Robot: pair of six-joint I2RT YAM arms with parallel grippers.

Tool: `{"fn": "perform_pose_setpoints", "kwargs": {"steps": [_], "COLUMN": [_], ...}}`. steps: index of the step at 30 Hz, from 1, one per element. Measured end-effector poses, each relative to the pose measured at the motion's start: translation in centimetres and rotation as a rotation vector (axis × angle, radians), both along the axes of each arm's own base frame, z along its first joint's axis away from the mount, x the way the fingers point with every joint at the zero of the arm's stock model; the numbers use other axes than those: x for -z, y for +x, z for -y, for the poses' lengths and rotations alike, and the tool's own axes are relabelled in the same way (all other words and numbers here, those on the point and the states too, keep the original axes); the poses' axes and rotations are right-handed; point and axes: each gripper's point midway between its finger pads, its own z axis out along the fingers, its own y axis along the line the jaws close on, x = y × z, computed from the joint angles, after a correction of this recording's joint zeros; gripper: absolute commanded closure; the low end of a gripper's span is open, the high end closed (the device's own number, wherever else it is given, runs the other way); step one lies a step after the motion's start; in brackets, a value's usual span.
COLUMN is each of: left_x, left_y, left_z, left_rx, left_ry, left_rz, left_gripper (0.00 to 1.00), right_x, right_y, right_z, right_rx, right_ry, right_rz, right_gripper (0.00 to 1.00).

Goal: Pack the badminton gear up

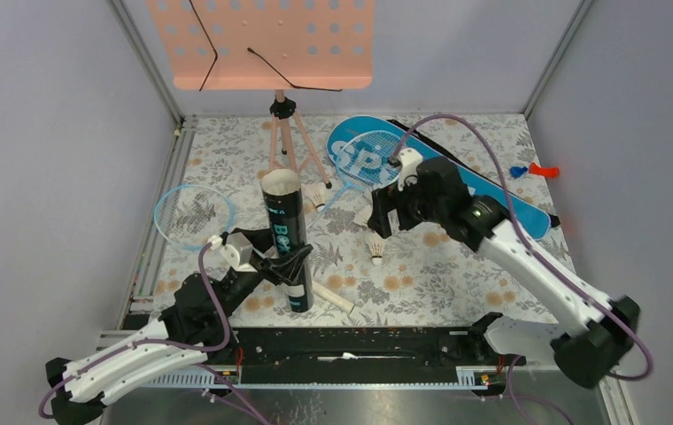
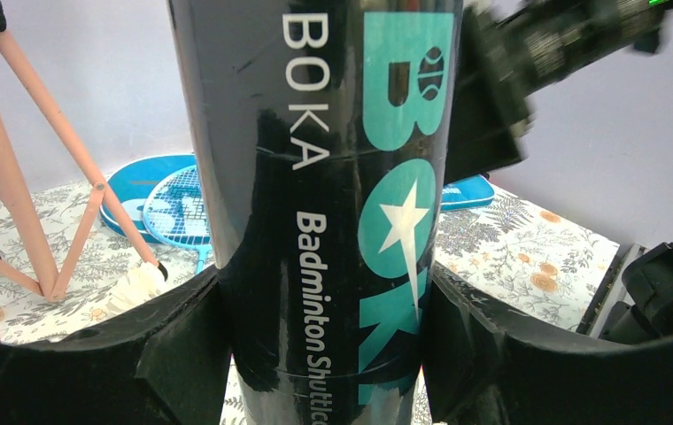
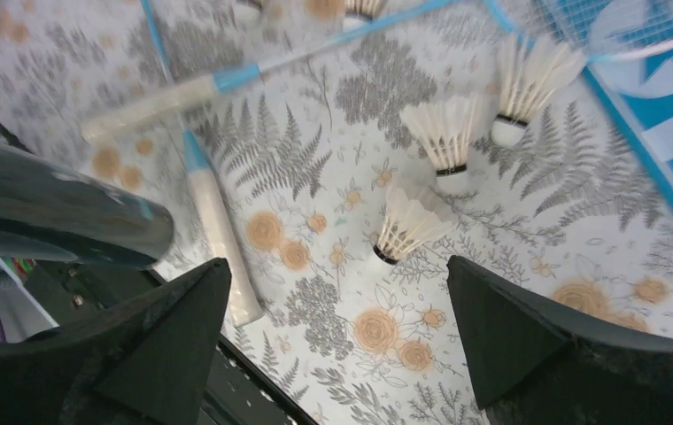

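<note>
The long black lettered tube (image 1: 283, 232) is held upright above the table's front left, and my left gripper (image 1: 280, 264) is shut on its lower half. In the left wrist view both fingers press the tube (image 2: 333, 204) at its sides around the gripper (image 2: 324, 354). My right gripper (image 1: 384, 218) hangs open above the floral cloth with nothing between its fingers. Under the right gripper (image 3: 337, 283) lie three white shuttlecocks (image 3: 408, 221), (image 3: 444, 142), (image 3: 528, 80). One light-blue racket (image 1: 193, 215) lies at the left. A second racket (image 1: 373, 159) rests partly on the blue bag (image 1: 492, 199).
The peach music stand (image 1: 262, 40) on its tripod (image 1: 284, 133) stands at the back centre. Two pale racket handles (image 3: 218, 230), (image 3: 151, 106) cross beside the tube. A further shuttlecock (image 1: 318, 197) lies near the tripod. Small red and blue bits (image 1: 532, 170) lie by the right wall.
</note>
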Motion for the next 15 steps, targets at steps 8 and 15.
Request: {"fn": "perform_pose_setpoints", "kwargs": {"steps": [8, 15], "left_x": [1.1, 2.4], "left_y": [-0.2, -0.1], "left_z": [-0.4, -0.2], "left_rx": [0.001, 0.001], "left_ry": [0.029, 0.076], "left_rz": [-0.026, -0.052], "left_gripper": [0.82, 0.82], "right_x": [12.2, 18.9], "right_y": [5.1, 7.4], "right_z": [-0.9, -1.3], "right_rx": [-0.129, -0.133], "right_ry": [-0.011, 0.061], "right_rz": [-0.416, -0.636], "right_gripper": [0.18, 0.20]}}
